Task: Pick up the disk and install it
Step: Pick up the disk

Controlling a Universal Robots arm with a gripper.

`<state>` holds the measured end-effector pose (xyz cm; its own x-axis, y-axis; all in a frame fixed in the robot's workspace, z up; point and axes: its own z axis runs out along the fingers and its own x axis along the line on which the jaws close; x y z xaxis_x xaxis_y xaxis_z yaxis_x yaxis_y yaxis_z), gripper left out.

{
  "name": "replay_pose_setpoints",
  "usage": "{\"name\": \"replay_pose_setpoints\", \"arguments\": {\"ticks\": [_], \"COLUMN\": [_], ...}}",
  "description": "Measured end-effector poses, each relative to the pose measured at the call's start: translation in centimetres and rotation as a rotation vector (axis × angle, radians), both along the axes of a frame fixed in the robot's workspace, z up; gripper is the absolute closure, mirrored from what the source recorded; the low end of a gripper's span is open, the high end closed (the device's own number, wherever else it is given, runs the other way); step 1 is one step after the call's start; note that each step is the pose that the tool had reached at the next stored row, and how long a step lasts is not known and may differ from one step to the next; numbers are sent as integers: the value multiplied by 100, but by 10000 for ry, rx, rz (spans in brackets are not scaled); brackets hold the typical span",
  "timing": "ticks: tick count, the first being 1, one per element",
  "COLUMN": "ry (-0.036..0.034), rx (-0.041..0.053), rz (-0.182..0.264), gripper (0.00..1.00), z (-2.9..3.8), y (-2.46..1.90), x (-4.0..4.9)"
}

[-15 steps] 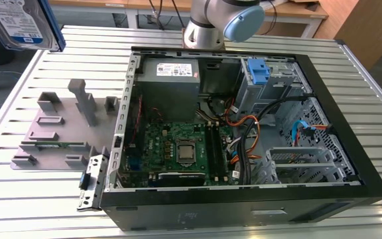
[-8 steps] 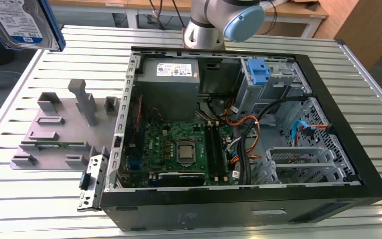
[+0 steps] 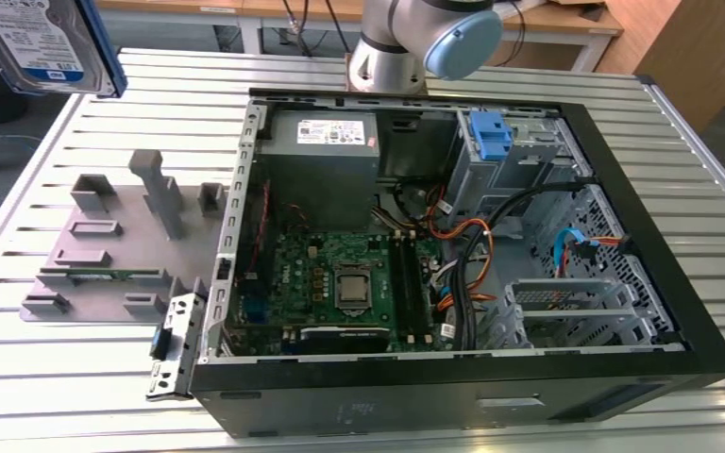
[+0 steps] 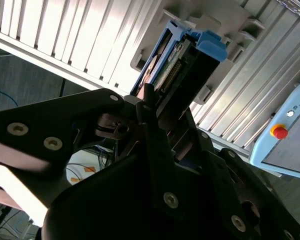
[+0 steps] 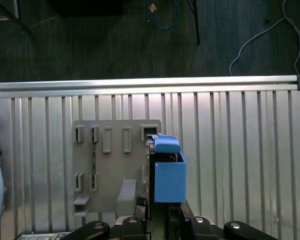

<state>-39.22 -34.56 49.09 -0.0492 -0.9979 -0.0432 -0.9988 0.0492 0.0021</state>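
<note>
Both fingers of our hand (image 4: 162,112) are clamped on the disk (image 4: 185,60) — held above the surface (image 3: 98,123), at the exterior view's upper left. Picking looks done; installing, we judge, calls for squaring the disk's blue carrier with a bay in the case (image 3: 665,283) — well apart.
</note>
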Motion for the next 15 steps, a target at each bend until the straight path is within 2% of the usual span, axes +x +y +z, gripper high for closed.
{"name": "replay_pose_setpoints", "arguments": {"ticks": [15], "ry": [0], "rx": [3], "rz": [1], "gripper": [65], "z": [0], "y": [0], "x": [16]}}
